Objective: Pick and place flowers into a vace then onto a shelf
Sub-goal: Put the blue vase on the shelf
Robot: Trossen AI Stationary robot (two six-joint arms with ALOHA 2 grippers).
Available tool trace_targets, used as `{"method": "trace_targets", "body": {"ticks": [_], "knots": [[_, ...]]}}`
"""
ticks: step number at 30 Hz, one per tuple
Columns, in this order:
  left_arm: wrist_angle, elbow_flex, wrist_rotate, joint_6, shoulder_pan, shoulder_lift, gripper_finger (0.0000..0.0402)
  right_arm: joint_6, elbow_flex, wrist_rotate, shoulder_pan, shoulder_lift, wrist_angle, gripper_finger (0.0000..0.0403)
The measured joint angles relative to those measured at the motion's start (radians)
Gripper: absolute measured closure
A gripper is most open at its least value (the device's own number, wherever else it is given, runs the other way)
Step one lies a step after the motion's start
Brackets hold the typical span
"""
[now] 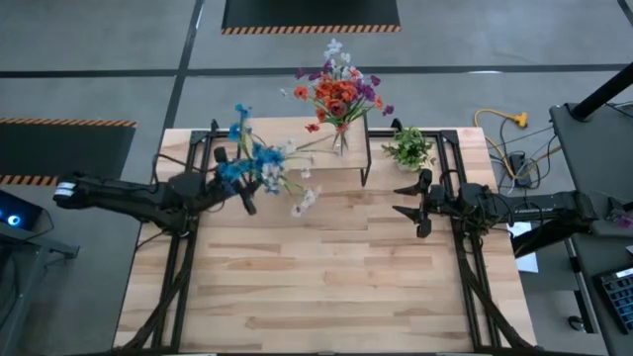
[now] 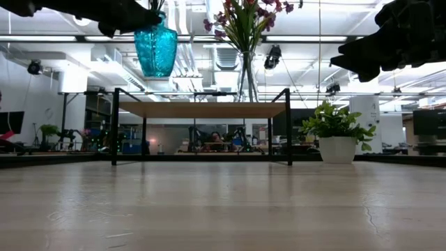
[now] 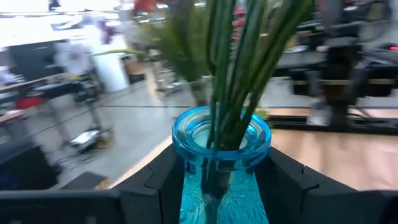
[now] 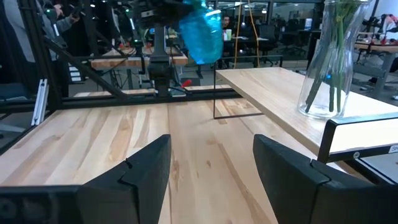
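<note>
My left gripper (image 1: pixel 235 183) is shut on a blue glass vase (image 2: pixel 155 49), carried high above the table in front of the shelf's left part. Green stems (image 3: pixel 242 62) stand in the vase's mouth, with blue and white blooms (image 1: pixel 262 166) above. The shelf, a light wooden top on thin black legs, stands at the table's far edge. A clear vase (image 1: pixel 341 138) with red and purple flowers (image 1: pixel 338 91) rests by its base on the shelf. My right gripper (image 1: pixel 413 203) is open, hovering over the table's right side and touching nothing. My left gripper pinches the blue vase by its neck (image 3: pixel 221 158), just under the thick rim, one finger (image 3: pixel 158 180) on each side. The fingers come about level from the table's left. The vase hangs below the gripper, lifted clear of the table and roughly upright, stems rising from its mouth.
A white-potted leafy plant (image 1: pixel 408 148) stands on the table right of the shelf. Bare plank tabletop (image 1: pixel 326 277) spreads across the middle and near side. Black frame rails (image 1: pixel 178 267) run along both table sides. In the right wrist view, the shelf's edge (image 4: pixel 273 93) lies ahead of my right gripper.
</note>
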Motion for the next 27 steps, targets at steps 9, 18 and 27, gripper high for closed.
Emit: {"method": "trace_targets", "body": {"ticks": [9, 18, 27], "knots": [[0.024, 0.000, -0.048, -0.061, 0.155, 0.008, 0.0254, 0.000, 0.000, 0.000, 0.000, 0.000, 0.000, 0.0184], [0.042, -0.014, -0.050, -0.154, 0.288, 0.032, 0.0254, -0.003, 0.000, 0.000, 0.000, 0.000, 0.000, 0.0184], [0.069, -0.030, -0.050, -0.213, 0.335, 0.045, 0.0251, -0.003, 0.000, 0.000, 0.000, 0.000, 0.000, 0.0184]]}}
